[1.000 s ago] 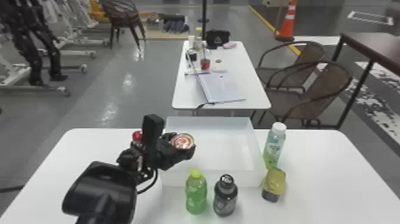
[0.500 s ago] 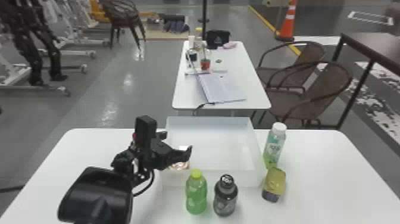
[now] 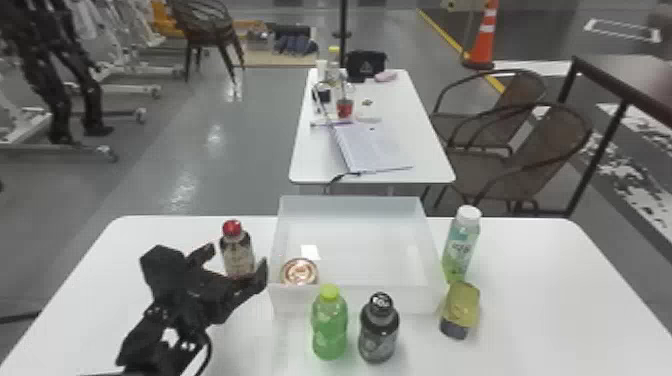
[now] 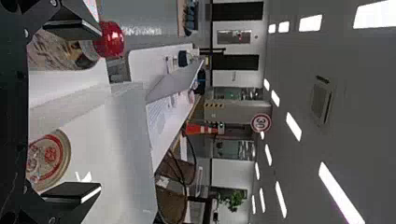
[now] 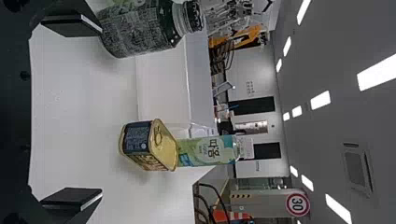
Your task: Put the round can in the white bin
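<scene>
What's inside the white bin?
The round can sits in the white bin's near left corner, its top showing. The near wall hides its lower part; green bottle stands before that wall.

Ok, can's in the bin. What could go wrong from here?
Main one: the open left gripper is right by the red-capped bottle, so pulling away or closing could knock it over. Second: the green bottle and dark bottle stand close to the near wall of the bin; a low arm sweep might tip either.
</scene>
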`<action>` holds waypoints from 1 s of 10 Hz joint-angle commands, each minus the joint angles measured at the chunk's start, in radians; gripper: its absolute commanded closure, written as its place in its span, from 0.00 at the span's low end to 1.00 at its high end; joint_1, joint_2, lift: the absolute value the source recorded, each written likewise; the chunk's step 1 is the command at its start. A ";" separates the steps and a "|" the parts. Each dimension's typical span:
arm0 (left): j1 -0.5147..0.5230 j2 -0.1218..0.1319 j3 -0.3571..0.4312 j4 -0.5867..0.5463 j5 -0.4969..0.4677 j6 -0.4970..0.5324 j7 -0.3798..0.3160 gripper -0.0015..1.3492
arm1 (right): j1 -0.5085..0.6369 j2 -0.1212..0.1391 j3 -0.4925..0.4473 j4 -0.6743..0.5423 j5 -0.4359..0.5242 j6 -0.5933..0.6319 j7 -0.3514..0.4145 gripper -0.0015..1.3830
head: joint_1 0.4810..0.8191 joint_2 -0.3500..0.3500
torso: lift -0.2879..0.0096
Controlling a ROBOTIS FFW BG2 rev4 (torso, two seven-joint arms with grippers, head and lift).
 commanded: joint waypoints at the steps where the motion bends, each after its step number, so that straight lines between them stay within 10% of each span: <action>1: 0.092 -0.003 0.062 -0.067 0.028 -0.039 0.014 0.12 | 0.002 -0.002 -0.001 -0.003 0.000 0.000 0.000 0.06 | 0.20 0.50 | 0.63; 5: 0.278 -0.003 0.134 -0.077 0.096 -0.313 0.104 0.12 | 0.005 -0.007 -0.001 -0.009 0.002 0.000 0.000 0.06 | 0.20 0.50 | 0.63; 10: 0.434 -0.003 0.154 -0.077 0.117 -0.370 0.182 0.12 | 0.029 -0.009 -0.013 -0.031 0.003 0.000 -0.002 0.07 | 0.20 0.50 | 0.63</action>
